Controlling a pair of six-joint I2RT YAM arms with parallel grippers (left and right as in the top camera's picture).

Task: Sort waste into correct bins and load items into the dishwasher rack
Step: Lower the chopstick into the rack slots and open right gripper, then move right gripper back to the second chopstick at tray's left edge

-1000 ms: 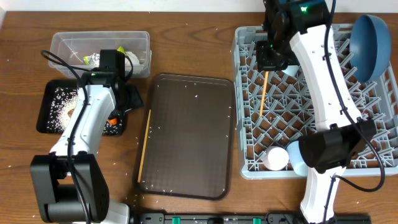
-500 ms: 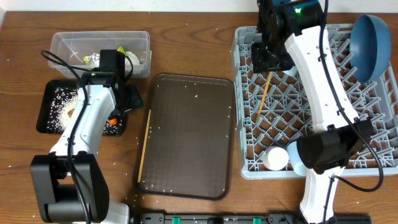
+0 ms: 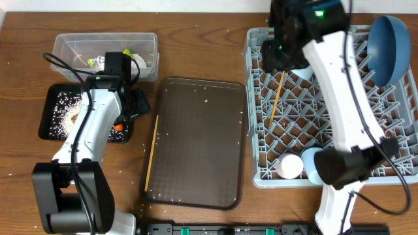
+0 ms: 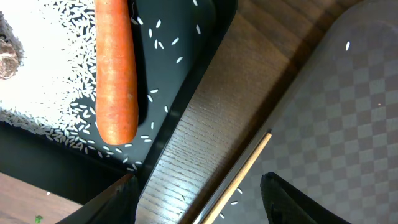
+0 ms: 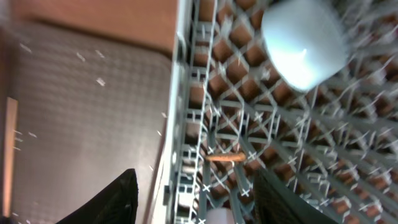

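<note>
Serving tray (image 3: 196,143) rim carries chopstick (image 3: 151,153).

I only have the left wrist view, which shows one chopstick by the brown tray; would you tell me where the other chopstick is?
Observer: The other chopstick lies slanted inside the dishwasher rack, in its left half.
Operator: Thank you. Is the right gripper holding it?
Observer: No; the right gripper is above the rack with its fingers apart and nothing between them.
Operator: What else is loaded?
Observer: A blue bowl stands on edge at the rack's far right corner.
</note>
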